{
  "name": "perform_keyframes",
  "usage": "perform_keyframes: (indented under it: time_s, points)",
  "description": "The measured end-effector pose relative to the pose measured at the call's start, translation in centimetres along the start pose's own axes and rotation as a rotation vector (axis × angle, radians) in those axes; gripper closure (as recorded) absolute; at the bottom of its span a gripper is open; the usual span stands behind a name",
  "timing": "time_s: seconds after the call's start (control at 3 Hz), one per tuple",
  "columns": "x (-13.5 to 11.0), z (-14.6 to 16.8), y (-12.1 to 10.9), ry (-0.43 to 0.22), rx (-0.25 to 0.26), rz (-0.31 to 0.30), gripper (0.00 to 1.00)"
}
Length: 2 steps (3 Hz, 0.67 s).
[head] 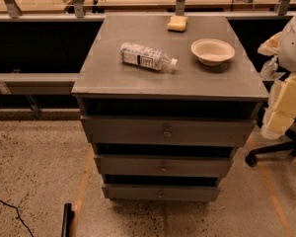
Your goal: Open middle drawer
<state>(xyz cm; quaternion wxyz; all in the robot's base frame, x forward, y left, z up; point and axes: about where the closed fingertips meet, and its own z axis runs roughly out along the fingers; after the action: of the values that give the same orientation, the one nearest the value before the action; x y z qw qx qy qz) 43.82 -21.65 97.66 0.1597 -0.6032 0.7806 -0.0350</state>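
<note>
A boxy grey cabinet [85, 107], matte and flat-sided, is seen from above and in front, with three wide shallow drawers stacked down its face. The middle drawer [138, 166] is the second front down, a plain flat grey panel with one small round metal knob [163, 168] at its centre. It sits between the top drawer [138, 131] and the bottom drawer [138, 192], with a dark gap above each front.

On the cabinet's smooth grey surface [113, 78], a clear plastic bottle [147, 57] with a white label and cap lies on its side. A round, pale, shallow bowl [212, 51] sits near it to the right, and a soft yellow sponge [177, 23] rests at the back edge.

The tool [274, 127], pale cream and blocky, hangs at the right edge just beside the cabinet, well apart from the knob. It is open. Below it, a black wheeled chair base [259, 156] stands on the speckled floor [34, 172].
</note>
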Motion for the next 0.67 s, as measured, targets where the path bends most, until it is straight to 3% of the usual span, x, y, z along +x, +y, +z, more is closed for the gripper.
perform_keyframes:
  time_s: [0.33,0.67]
  points:
    - [0.0,0.0,0.0,0.0,0.0,0.0,0.0]
    - [-0.5,2.1,-0.2,-0.049,-0.001,-0.01,0.0]
